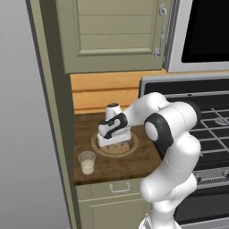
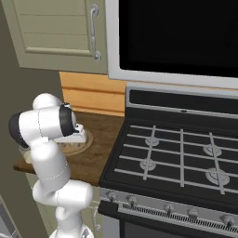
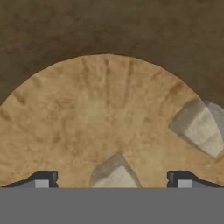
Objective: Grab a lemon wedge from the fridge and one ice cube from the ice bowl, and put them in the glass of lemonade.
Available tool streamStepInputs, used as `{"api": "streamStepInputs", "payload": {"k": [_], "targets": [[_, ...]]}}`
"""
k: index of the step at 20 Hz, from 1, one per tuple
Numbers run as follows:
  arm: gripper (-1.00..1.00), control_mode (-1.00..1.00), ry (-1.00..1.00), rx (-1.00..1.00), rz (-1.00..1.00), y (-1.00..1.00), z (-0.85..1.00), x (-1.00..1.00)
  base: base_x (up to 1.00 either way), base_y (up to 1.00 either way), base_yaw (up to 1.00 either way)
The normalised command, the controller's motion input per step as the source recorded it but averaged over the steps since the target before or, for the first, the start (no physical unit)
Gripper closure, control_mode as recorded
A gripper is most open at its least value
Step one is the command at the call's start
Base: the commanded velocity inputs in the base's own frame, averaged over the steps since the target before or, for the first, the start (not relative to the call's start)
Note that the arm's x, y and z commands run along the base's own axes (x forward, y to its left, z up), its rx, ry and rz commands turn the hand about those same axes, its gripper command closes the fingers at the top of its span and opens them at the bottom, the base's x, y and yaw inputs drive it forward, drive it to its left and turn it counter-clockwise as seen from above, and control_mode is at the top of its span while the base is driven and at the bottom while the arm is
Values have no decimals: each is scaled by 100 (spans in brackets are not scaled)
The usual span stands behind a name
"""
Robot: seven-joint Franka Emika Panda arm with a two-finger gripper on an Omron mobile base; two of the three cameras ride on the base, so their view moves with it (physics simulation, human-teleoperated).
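Left base view, arm: the white arm rises from the lower right, bends at a dark elbow and reaches left and down, the hand pointing at the dark wooden counter (image 1: 134, 156).
Left base view, gripper: the gripper (image 1: 114, 144) hangs low over the ice bowl (image 1: 98, 146), fingers down into it; how far apart the jaws stand cannot be read from here.
Left base view, glass of lemonade: the glass of lemonade (image 1: 87, 162) stands on the counter near the front edge, apart from the bowl and to the left of and in front of the jaws, pale liquid in its lower part.
Right base view, arm: the arm climbs from the lower left, folds at the dark joint and turns the hand downward over the ice bowl (image 2: 86, 142), whose rim shows just past the wrist.
Right base view, surroundings: the stove (image 2: 176, 158) lies well to the right of the hand.
Hand view, jaws: the two finger tips (image 3: 41, 179) stand wide apart, holding nothing.
Hand view, ice bowl: the tan ice bowl (image 3: 87, 113) sits straight under the jaws.
Hand view, ice cubes: one ice cube (image 3: 114, 175) lies between the tips, nearer the middle; a second ice cube (image 3: 200, 127) lies beyond the right tip, by the bowl's rim.
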Motion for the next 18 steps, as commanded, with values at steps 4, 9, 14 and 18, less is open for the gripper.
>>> {"api": "streamStepInputs", "payload": {"k": [4,9,14,18], "targets": [[-100,-100,0,0,0,0,-21,0,0,0,0],[-100,-100,0,0,0,0,0,0,0,0,0],[100,-100,0,0,0,0,0,0,0,0,0],[100,-100,0,0,0,0,0,0,0,0,0]]}}
